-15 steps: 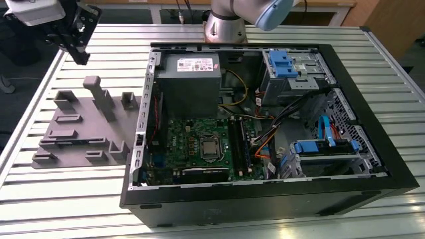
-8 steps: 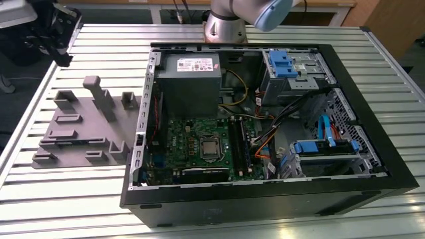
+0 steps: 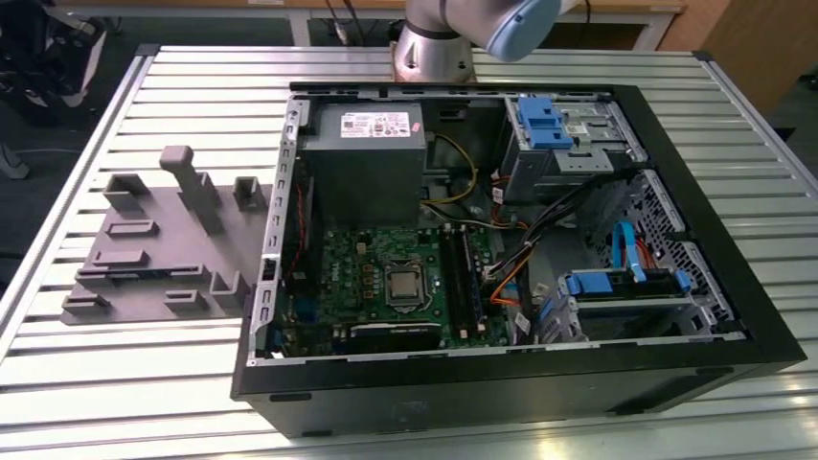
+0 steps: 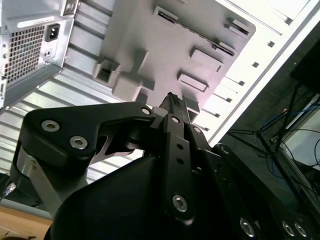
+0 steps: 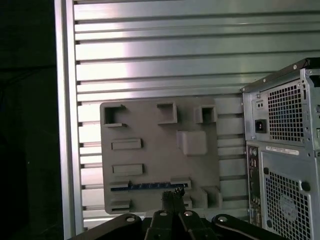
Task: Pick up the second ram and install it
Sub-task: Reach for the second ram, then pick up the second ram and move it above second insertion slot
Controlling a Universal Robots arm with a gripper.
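Hovering at pickup stage: gripper (image 5: 173,194), clenched and empty, over holder plate (image 5: 160,162); second ram (image 5: 145,186) slotted in that plate; grasp judged to need jaws parted, aligned across stick.

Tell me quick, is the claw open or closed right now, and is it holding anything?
Claw: closed, holding nothing; the second ram lies on the grey holder.
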